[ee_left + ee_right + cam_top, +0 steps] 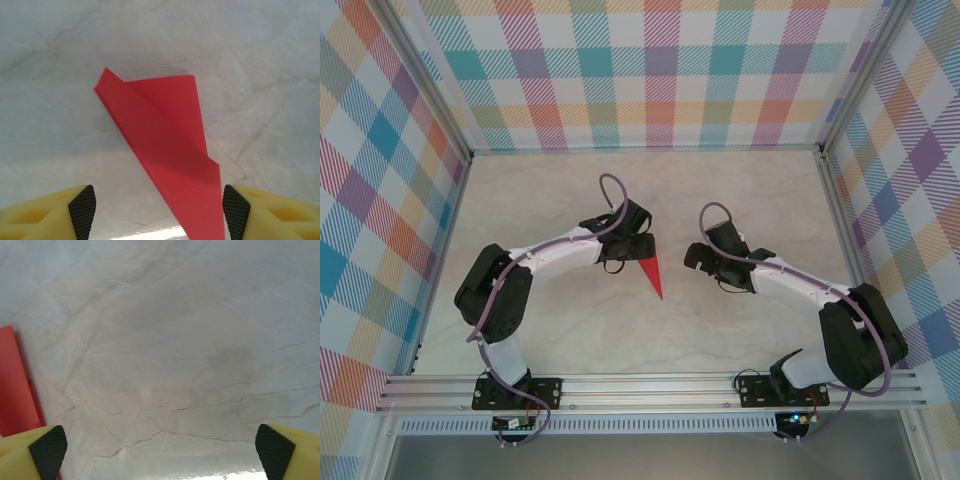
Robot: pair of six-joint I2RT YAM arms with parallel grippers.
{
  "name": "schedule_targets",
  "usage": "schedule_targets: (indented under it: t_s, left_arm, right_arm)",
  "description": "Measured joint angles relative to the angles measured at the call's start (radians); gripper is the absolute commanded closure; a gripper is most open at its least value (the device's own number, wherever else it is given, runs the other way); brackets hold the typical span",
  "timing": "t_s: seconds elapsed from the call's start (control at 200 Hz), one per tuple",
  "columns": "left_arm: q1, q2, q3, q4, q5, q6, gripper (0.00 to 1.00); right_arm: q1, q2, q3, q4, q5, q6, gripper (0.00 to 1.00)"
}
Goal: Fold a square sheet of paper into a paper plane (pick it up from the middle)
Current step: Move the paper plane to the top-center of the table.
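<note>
**Left fingers** [83, 210]: spread wide, pinching nothing. They sit low over the paper plane [165, 135], which runs between them. They are probably lined up to close on it or pin a layer.

**Paper plane:** red folded dart, flat on the counter [570, 330] near its middle, nose pointing to the near edge.

**Right fingers** [47, 450]: spread, empty, just right of the dart. Its red edge lies by their left pad, but whether they touch is unclear. They are likely waiting to press a crease.
</note>
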Motion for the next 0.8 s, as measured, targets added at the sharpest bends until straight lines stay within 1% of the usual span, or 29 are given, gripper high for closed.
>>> schedule_targets:
  t_s: [0.12,0.21,0.375,0.455,0.52,0.68,0.8]
  left_arm:
    - [-0.056,0.071,0.074,-0.051,-0.066,-0.014,0.34]
    - [-0.08,0.127,0.125,-0.082,-0.101,-0.018,0.36]
    - [-0.088,0.201,0.176,-0.129,-0.145,-0.018,0.42]
    - [-0.088,0.215,0.185,-0.151,-0.161,-0.018,0.46]
    - [-0.088,0.219,0.185,-0.161,-0.168,-0.018,0.48]
    - [-0.088,0.216,0.183,-0.17,-0.185,-0.034,0.59]
    - [-0.088,0.18,0.146,-0.16,-0.188,-0.049,0.69]
  right_arm:
    - [-0.006,-0.002,-0.011,0.0,0.007,0.008,0.0]
    - [-0.01,-0.009,-0.022,0.0,0.011,0.015,0.0]
    - [-0.013,-0.034,-0.032,-0.012,0.023,0.019,0.0]
    - [-0.016,-0.047,-0.034,-0.018,0.026,0.022,0.0]
    - [-0.018,-0.053,-0.037,-0.023,0.026,0.023,0.0]
    - [-0.019,-0.053,-0.039,-0.031,0.031,0.024,0.0]
    - [-0.019,-0.053,-0.039,-0.034,0.033,0.026,0.0]
